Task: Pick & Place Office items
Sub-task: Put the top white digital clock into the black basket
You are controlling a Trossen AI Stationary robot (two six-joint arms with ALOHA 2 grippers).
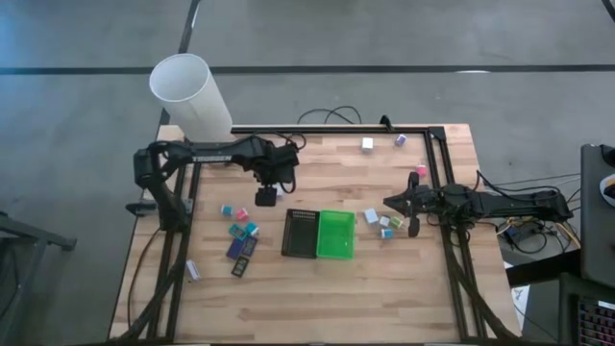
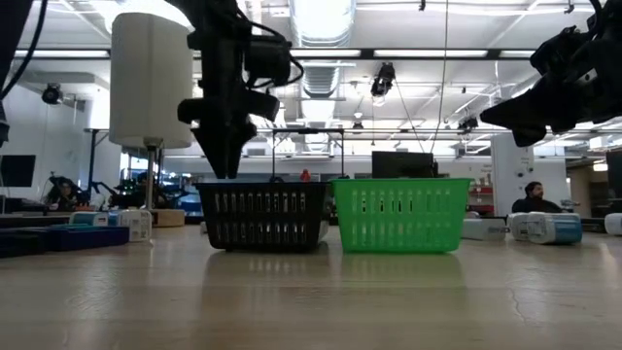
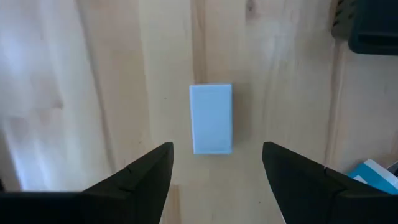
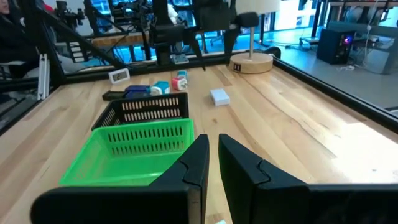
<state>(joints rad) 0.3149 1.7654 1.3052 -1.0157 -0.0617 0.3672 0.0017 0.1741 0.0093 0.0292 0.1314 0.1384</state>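
Block (image 3: 211, 119) (pale blue) flat, long axis between fingers; left end effector (image 3: 216, 167) spread, empty.

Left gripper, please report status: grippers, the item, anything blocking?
Left gripper open, above pale blue block, not touching. Right gripper nearly shut, empty, raised beside green tray. Nothing between fingers and block.

Green tray (image 1: 337, 234) touching black tray (image 1: 300, 233) — white lampshade (image 1: 189, 93) at table's corner.
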